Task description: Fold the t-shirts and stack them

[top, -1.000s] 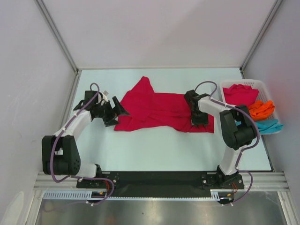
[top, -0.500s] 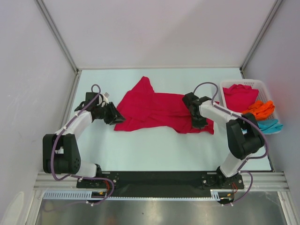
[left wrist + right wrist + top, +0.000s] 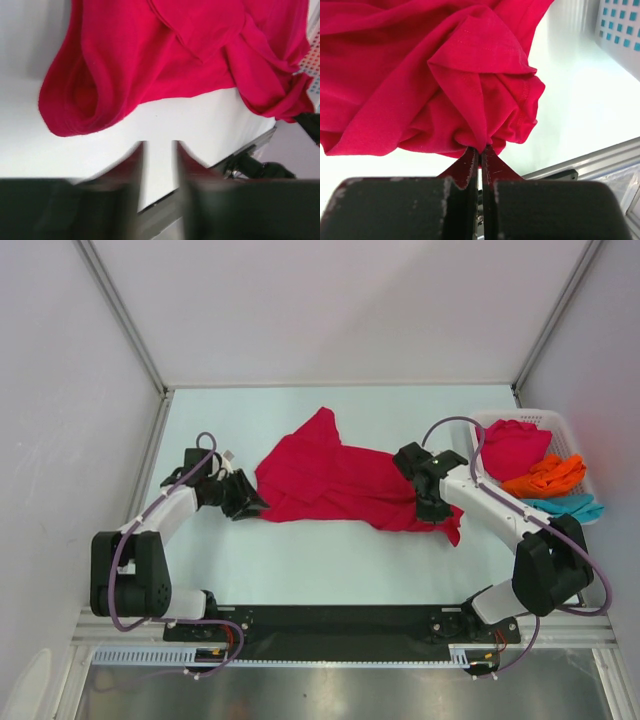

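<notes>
A crimson red t-shirt lies crumpled across the middle of the table. My right gripper is shut on a bunched fold at its right end; in the right wrist view the cloth is pinched between the closed jaws of the gripper. My left gripper is open and empty just off the shirt's left edge; in the left wrist view the shirt's rolled edge lies ahead of the gripper, apart from it. More shirts, red, orange and teal, sit in the basket.
A white slatted basket stands at the right edge of the table. White walls enclose the table on three sides. A black rail with the arm bases runs along the near edge.
My right gripper has pulled the shirt's right end toward the near right, dragging the shirt with it. My left gripper has moved nearer, staying by the shirt's left edge.
</notes>
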You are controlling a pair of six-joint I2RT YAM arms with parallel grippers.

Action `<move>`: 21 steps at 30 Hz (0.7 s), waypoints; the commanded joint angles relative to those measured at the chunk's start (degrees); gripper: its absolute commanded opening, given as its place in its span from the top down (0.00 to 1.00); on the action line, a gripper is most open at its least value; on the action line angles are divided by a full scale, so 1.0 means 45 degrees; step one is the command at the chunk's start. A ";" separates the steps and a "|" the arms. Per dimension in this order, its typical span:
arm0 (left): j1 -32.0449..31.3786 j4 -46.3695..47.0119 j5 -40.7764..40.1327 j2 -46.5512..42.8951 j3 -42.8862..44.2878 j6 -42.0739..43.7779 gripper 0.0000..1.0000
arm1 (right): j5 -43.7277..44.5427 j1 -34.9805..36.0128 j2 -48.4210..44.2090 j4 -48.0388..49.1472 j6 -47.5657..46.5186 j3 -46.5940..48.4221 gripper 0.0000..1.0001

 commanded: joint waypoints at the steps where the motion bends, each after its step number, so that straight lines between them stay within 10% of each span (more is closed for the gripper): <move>1: 0.0085 -0.0273 -0.1151 -0.0616 0.0283 0.0416 0.28 | 0.0109 0.0135 -0.0114 -0.0676 0.0444 0.0335 1.00; 5: 0.0085 -0.0916 -0.2853 -0.0579 0.1005 0.0708 0.00 | 0.0031 0.0195 -0.0153 -0.0773 0.0483 0.0355 1.00; 21: 0.0436 -0.0001 -0.3327 0.1238 0.1437 0.0475 0.06 | 0.0090 0.0272 -0.1149 -0.1613 0.0620 0.0667 1.00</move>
